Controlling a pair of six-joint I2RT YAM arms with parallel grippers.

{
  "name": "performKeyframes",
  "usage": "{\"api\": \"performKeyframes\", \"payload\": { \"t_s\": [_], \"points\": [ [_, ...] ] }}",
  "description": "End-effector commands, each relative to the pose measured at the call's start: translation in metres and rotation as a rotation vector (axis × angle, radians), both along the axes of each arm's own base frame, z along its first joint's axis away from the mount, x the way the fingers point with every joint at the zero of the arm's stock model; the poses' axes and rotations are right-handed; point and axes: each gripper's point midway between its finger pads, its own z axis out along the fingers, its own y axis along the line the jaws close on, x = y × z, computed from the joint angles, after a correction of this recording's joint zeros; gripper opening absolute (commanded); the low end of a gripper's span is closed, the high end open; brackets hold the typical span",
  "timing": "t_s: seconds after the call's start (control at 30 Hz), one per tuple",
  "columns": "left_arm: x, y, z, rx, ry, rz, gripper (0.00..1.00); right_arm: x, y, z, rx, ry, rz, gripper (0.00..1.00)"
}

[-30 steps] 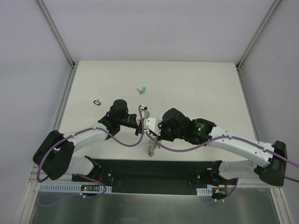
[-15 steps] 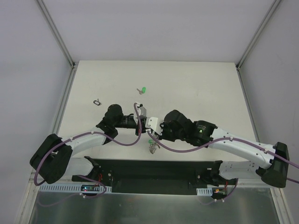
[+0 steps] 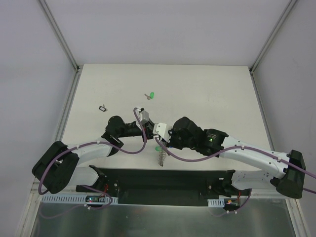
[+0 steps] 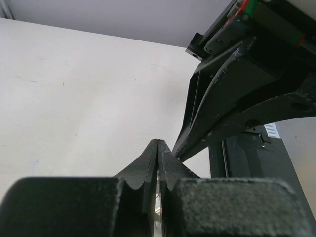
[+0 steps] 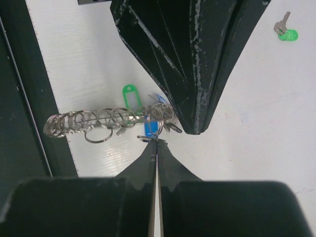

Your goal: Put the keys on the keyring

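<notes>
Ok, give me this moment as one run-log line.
left tool: shut | right tool: shut, tips holding keyring | green key: lying apart, not on keyring

Bright, glossy metal on the keyring (image 5: 98, 121), its coils catching the light. Far-off key (image 5: 285, 30): silver metal shank, smooth shiny green plastic head. Table (image 5: 74, 59): matt white, faintly ribbed, possibly corrugated plastic sheet. Left gripper (image 4: 157, 145) fingers (image 4: 143, 168): matt black, grainy, scuffed pale at the edges.
</notes>
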Motion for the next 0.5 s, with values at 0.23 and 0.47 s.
{"api": "performKeyframes", "payload": {
  "t_s": [0.23,0.47],
  "points": [
    [0.0,0.015,-0.005,0.043,-0.092,0.083,0.25,0.002,0.0,0.024,0.006,-0.041,0.012,0.01],
    [-0.02,0.017,-0.004,0.108,-0.213,-0.045,0.52,0.0,0.001,0.029,-0.015,-0.039,0.046,0.01]
  ]
}}
